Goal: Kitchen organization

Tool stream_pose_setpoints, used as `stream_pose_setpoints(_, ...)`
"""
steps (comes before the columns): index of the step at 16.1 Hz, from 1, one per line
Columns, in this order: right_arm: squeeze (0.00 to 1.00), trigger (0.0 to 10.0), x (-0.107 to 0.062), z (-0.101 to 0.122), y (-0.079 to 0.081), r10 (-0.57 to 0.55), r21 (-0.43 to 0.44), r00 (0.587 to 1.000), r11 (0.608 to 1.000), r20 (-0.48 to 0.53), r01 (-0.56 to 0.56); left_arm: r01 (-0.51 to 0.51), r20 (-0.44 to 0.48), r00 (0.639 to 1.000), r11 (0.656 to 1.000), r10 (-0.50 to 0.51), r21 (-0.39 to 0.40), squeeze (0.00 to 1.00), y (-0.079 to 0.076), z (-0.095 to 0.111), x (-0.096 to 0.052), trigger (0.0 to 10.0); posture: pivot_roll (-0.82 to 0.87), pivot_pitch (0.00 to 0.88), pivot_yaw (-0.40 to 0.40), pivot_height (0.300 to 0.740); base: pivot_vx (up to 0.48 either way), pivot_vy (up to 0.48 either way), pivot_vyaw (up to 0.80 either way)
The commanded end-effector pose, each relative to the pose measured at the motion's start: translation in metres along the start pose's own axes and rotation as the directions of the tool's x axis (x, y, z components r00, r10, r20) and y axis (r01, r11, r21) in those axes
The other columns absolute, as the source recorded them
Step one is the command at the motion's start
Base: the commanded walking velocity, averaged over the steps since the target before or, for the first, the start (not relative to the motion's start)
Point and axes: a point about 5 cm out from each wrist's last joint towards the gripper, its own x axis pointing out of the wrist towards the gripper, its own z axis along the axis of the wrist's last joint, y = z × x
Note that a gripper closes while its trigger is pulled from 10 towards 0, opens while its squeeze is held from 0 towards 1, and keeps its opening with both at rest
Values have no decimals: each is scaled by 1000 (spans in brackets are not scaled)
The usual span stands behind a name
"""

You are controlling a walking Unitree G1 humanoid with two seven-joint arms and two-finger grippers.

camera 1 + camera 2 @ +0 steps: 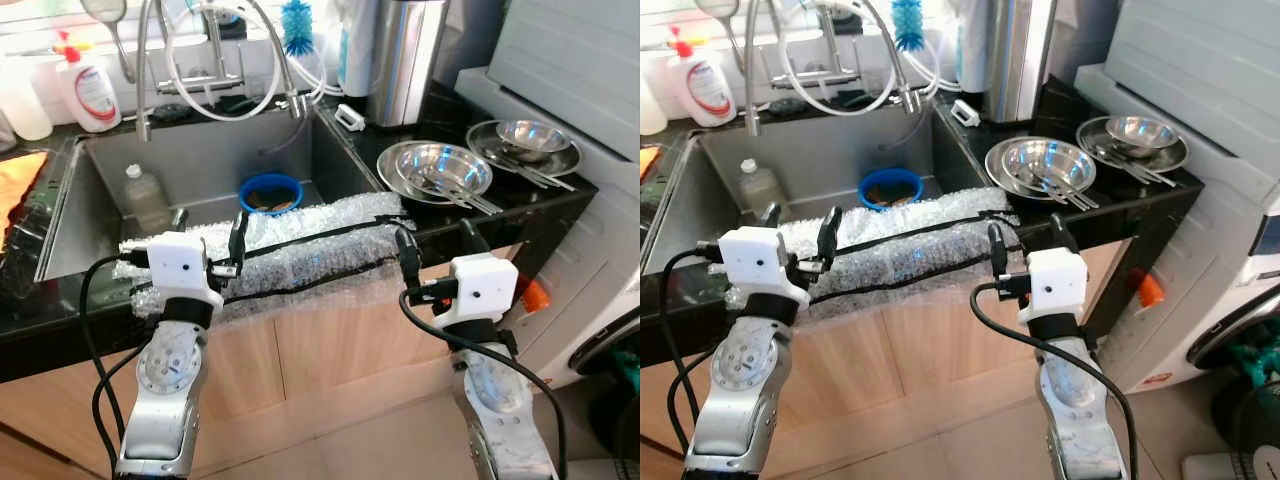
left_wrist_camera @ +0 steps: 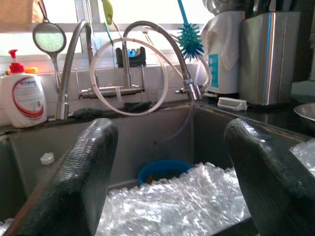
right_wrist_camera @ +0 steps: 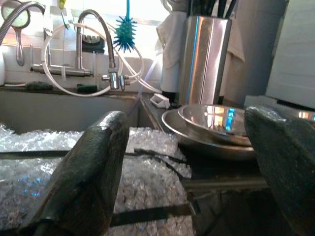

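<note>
A sheet of bubble wrap (image 1: 300, 250) with black tape strips lies over the front edge of the steel sink (image 1: 100, 160). My left gripper (image 1: 210, 228) hovers open just above the wrap's left end, nothing between its fingers (image 2: 83, 182). My right gripper (image 1: 437, 240) is open too, at the wrap's right end by the counter edge, its fingers (image 3: 93, 167) empty. Inside the sink sit a blue bowl (image 1: 270, 192) and a clear plastic bottle (image 1: 146, 195). On the black counter to the right rest steel plates holding a bowl and cutlery (image 1: 440, 168).
A second steel plate with a bowl (image 1: 528, 140) sits further right. Behind the sink are the faucet and hoses (image 1: 215, 60), a soap bottle (image 1: 88, 92), a blue brush (image 1: 296, 25) and a tall steel canister (image 1: 405, 60). A washing machine (image 1: 1240, 310) stands at the right.
</note>
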Motion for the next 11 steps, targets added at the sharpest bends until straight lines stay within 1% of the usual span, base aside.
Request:
stream_pose_setpoints(1,0,10000,1,2,2,7,0,1000,1000,11,-7,-2,11,1000,1000,2,-9,0,3,2,1,10000,-30,0,16,740,0,0,0)
stream_pose_setpoints(2,0,10000,1,2,2,6,1,1000,1000,11,-6,-1,9,1000,1000,1,-14,0,2,2,1,10000,-29,0,16,740,0,0,0)
stream_pose_setpoints(5,0,10000,2,1,1,-5,8,1000,1000,3,5,7,4,1000,1000,-7,-23,0,1,1,1,10000,-30,0,17,740,0,467,0)
stream_pose_setpoints(6,0,10000,2,1,2,-5,19,1000,1000,0,5,8,3,1000,1000,-8,-24,0,0,1,1,10000,-30,0,18,740,0,472,-781)
stream_pose_setpoints(7,0,10000,2,1,2,0,11,1000,1000,0,0,11,3,1000,1000,-11,-23,0,0,1,1,10000,-30,0,19,740,0,476,-781)
stream_pose_setpoints(8,0,10000,2,2,3,6,15,1000,1000,14,-6,14,3,1000,1000,-14,-22,0,0,1,1,10000,-30,0,19,740,0,476,-775)
stream_pose_setpoints(11,0,10000,2,2,4,5,12,1000,1000,18,-5,54,3,999,999,-54,0,0,-4,2,2,10000,-26,0,19,740,0,0,0)
